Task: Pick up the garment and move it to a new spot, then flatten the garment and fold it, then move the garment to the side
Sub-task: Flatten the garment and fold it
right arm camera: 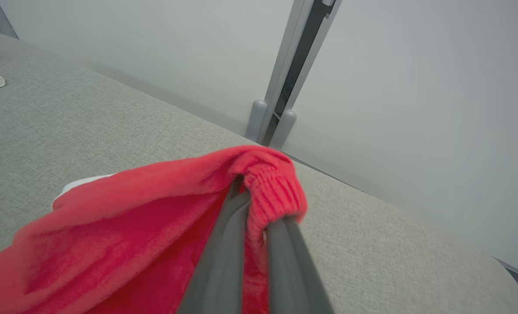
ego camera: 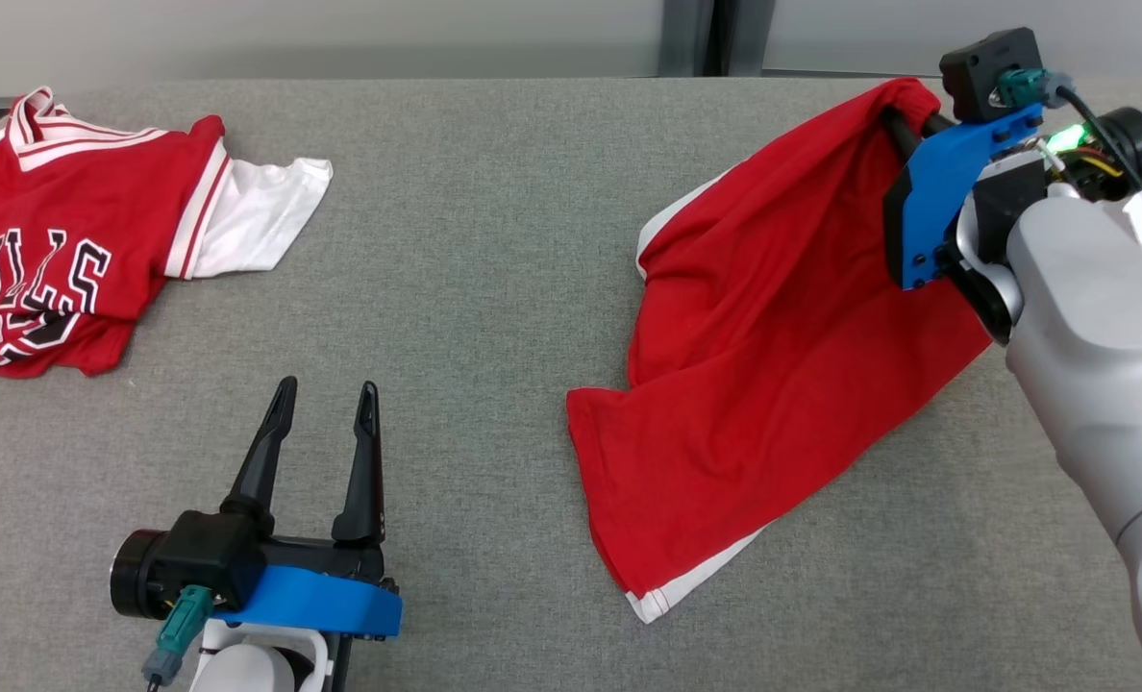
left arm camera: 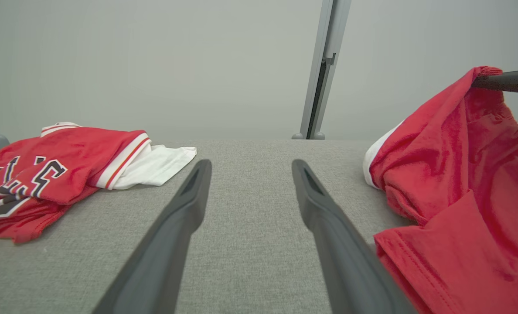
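The garment (ego camera: 773, 365) is plain red with white trim. My right gripper (ego camera: 896, 117) is shut on its bunched upper edge and holds it above the table at the far right. Its lower part drapes down and lies on the grey surface. In the right wrist view the red cloth (right arm camera: 132, 226) wraps over the closed fingertips (right arm camera: 230, 218). In the left wrist view the garment (left arm camera: 451, 174) hangs from a dark finger (left arm camera: 507, 80). My left gripper (ego camera: 329, 389) stands open and empty near the front left, well apart from the garment, its fingers spread over bare table (left arm camera: 251, 165).
A second red jersey (ego camera: 62, 240) with black-and-white lettering and a white sleeve lies crumpled at the far left (left arm camera: 45, 170). The grey fabric table (ego camera: 484, 240) ends at a pale wall with a grey post (right arm camera: 281, 87).
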### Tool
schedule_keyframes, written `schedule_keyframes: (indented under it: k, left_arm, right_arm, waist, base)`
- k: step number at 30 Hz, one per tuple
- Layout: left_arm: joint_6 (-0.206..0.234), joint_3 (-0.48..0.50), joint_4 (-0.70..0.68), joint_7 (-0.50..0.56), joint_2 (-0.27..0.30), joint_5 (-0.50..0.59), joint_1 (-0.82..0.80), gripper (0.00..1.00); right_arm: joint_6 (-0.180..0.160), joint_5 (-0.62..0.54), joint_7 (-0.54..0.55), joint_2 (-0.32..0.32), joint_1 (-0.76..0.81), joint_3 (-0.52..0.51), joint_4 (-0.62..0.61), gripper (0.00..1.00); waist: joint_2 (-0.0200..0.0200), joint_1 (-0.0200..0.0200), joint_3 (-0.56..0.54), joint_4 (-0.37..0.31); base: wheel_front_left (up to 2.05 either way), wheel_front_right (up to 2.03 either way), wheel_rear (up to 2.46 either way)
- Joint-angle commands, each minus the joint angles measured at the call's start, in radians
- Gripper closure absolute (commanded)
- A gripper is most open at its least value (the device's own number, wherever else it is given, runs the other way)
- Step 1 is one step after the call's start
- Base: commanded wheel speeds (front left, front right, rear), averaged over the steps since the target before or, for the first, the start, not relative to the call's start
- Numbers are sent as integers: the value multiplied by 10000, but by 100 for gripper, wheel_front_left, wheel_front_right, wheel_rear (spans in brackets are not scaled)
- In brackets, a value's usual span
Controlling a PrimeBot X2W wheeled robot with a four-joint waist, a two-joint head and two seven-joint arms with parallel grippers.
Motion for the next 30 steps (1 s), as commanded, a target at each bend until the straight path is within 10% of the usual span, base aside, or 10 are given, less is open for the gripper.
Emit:
schedule_keyframes:
  k: [1,22,30]
  left_arm:
    - [62,-72,10,-30,31,-69,-108,0]
    - [-118,375,60,-30,32,376,376,0]
    - [-116,428,38,-30,34,353,643,0]
  right_arm:
    - [-7,-93,-249,189,-90,-142,391,0]
    - [-7,143,-2936,259,1934,-833,1273,0]
    - [-7,95,-3071,-286,3514,-2426,-1206,0]
  waist:
    - [0,0,47,63]
    - [0,0,-642,-1002]
    - [0,0,-966,-1175]
  base:
    - [0,0,0]
    - [0,0,0]
    - [0,0,0]
